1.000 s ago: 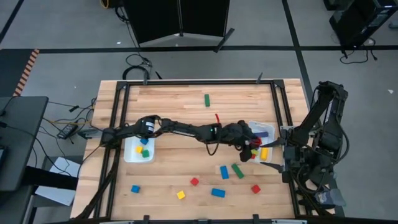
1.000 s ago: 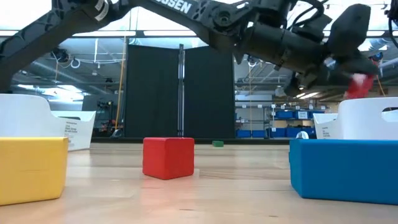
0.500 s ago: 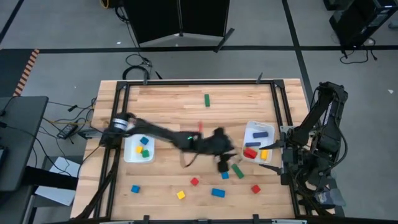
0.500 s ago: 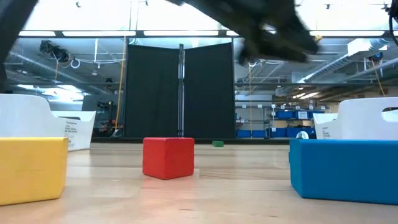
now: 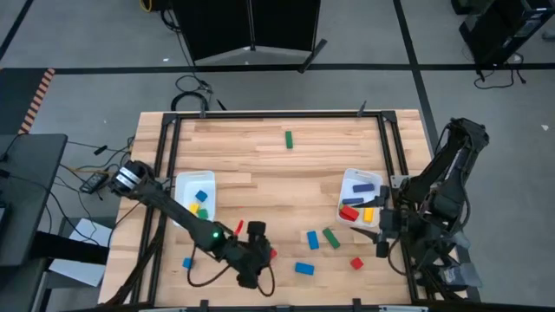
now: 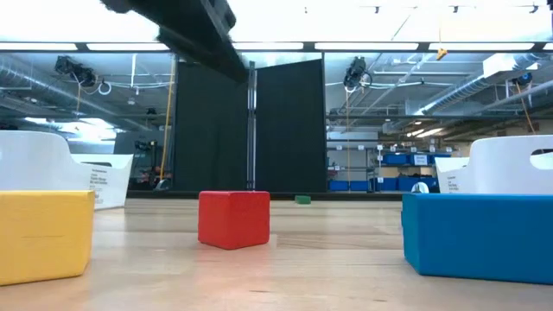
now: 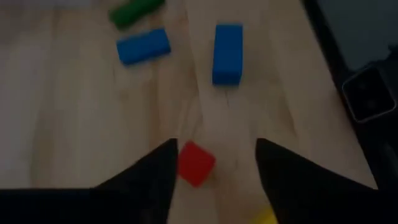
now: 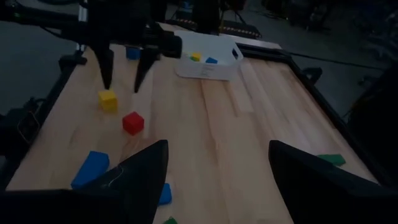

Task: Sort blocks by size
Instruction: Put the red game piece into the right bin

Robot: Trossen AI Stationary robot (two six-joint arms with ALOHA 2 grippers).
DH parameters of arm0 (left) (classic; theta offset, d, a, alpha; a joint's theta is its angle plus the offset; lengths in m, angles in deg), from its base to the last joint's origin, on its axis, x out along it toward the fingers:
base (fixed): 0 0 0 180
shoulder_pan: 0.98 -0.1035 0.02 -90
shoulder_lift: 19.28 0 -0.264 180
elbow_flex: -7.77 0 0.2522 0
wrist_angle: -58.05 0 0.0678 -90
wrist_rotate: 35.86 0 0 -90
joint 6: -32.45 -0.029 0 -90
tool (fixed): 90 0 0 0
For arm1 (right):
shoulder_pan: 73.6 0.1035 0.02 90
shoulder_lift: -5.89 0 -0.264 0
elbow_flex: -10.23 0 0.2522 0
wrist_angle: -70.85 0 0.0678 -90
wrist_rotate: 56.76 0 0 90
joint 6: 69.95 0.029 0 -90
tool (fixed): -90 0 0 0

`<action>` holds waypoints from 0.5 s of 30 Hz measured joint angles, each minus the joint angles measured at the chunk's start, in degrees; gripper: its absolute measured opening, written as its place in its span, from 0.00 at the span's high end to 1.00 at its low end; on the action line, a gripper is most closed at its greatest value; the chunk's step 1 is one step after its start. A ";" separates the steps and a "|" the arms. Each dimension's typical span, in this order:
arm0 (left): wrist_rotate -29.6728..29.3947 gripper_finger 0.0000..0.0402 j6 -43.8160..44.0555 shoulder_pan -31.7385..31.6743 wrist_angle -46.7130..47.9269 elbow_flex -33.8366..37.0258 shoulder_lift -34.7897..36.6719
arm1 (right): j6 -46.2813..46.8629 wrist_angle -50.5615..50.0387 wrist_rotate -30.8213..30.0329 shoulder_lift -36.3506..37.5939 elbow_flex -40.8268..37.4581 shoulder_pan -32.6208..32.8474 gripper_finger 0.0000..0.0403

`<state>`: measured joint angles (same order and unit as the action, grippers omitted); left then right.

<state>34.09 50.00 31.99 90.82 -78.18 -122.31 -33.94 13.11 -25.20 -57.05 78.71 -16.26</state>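
My left gripper (image 5: 263, 254) is open above the table near its front edge, its fingers over a small red cube (image 7: 196, 163) without touching it. It also shows in the right wrist view (image 8: 121, 87), above the red cube (image 8: 132, 122) and a yellow cube (image 8: 107, 99). My right gripper (image 8: 227, 180) is open and empty at the table's right edge (image 5: 381, 230). Blue bars (image 5: 313, 239) (image 5: 303, 269), a green bar (image 5: 332, 237), a red cube (image 5: 356, 263) and a blue cube (image 5: 188, 263) lie flat on the table.
A white bin (image 5: 179, 212) at the left holds small cubes. A white bin (image 5: 344, 186) at the right holds two blue bars, a red and a yellow bar. A lone green bar (image 5: 289, 139) lies near the far edge. A black frame (image 5: 165, 147) borders the table.
My left gripper has swung from above the right bin toward the table's near edge and left, coming down over the small red cube at the front. The red bar it carried over the right bin now lies inside that bin.
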 joint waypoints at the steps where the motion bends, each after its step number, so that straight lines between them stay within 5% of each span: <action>1: -0.11 0.37 -1.47 -0.08 -0.12 -0.08 0.03 | -0.39 0.96 0.34 -0.04 0.01 -0.36 0.28; 7: 3.48 0.18 -6.86 -2.00 -0.17 -0.06 -3.01 | -4.92 6.44 2.83 -0.04 0.02 -1.58 0.28; 15: 7.74 0.21 -8.47 -4.66 -0.46 -0.01 -7.58 | -6.19 7.29 3.07 -0.04 0.00 -1.77 0.28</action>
<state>41.83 41.53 27.33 90.36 -78.19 -129.89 -40.13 20.40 -22.13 -57.09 78.71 -18.03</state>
